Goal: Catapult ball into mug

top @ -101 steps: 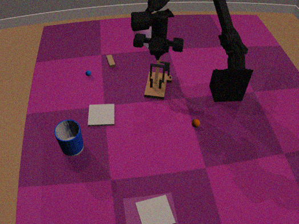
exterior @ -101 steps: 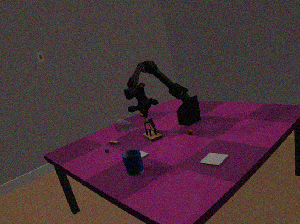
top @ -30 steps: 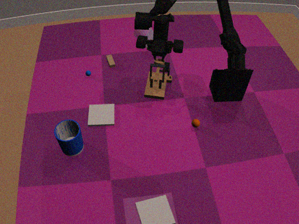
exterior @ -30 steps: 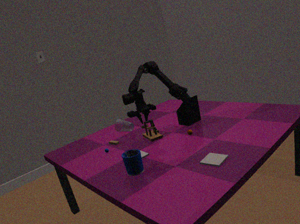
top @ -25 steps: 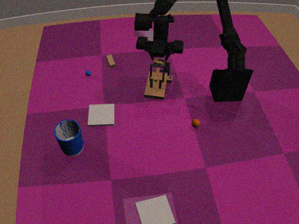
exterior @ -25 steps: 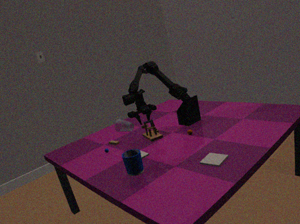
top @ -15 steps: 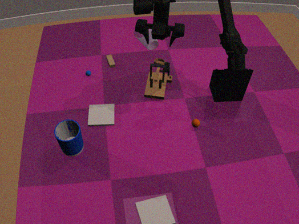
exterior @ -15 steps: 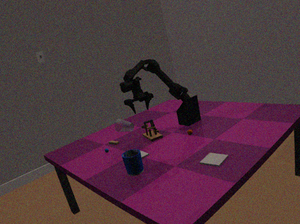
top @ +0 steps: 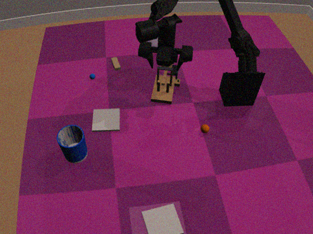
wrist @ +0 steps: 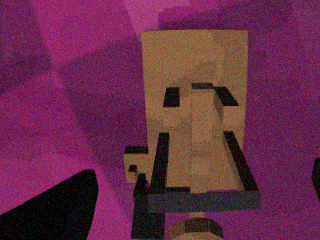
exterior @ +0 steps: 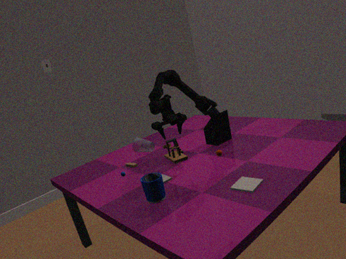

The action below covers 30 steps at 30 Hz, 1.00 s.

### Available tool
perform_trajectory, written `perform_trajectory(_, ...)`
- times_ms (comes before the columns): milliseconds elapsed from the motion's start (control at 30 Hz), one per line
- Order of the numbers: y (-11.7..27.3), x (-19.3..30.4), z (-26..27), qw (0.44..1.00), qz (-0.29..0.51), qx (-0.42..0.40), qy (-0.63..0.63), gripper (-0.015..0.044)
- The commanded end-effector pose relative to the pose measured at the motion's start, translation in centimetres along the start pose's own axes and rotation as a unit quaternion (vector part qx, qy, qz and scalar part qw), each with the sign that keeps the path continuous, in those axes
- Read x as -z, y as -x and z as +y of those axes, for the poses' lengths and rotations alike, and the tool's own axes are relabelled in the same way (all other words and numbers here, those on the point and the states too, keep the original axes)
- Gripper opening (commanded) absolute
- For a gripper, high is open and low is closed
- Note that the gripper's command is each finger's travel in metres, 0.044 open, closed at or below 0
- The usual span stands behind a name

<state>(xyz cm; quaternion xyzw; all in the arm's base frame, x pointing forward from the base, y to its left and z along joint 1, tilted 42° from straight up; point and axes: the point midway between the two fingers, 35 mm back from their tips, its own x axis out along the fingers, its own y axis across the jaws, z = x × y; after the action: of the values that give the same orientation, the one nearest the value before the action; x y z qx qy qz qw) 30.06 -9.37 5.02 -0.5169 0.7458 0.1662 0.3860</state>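
Note:
The wooden catapult (top: 161, 96) (exterior: 175, 156) (wrist: 195, 55) stands on the table, with dark posts and a dark crossbar. Its throwing arm lies under the crossbar, and its round cup (wrist: 196, 231) is partly cut off at the wrist view's bottom edge. My gripper (top: 164, 68) (exterior: 172, 136) (wrist: 210, 177) is wide open and empty above the catapult's crossbar end. An orange ball (top: 204, 128) (exterior: 219, 152) and a smaller blue ball (top: 91, 75) (exterior: 123, 174) lie apart on the table. The blue mug (top: 75, 151) (exterior: 153, 189) stands upright; nothing shows inside it in the top view.
A white tile (top: 106, 120) (exterior: 165, 178) lies beside the mug, and another white tile (top: 162, 222) (exterior: 246, 183) lies farther off. A small wooden block (top: 115, 63) (exterior: 131, 164) lies near the blue ball. A translucent object (exterior: 143, 145) is behind the catapult. The arm's black base (top: 239, 89) stands to one side.

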Motion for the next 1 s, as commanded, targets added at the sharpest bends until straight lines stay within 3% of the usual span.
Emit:
perform_trajectory(0, -0.2, -1.1, 0.1, 1.0, -0.002, 0.003, -0.009, 0.044)
perform_trajectory(67, -0.5, -1.1, 0.0, 1.0, -0.002, 0.003, -0.009, 0.044)
perform_trajectory(200, -4.6, -1.0, -0.1, 1.0, -0.002, 0.004, -0.009, 0.044)
perform_trajectory(967, -7.7, -1.1, -0.2, 1.0, -0.001, 0.004, -0.009, 0.044)
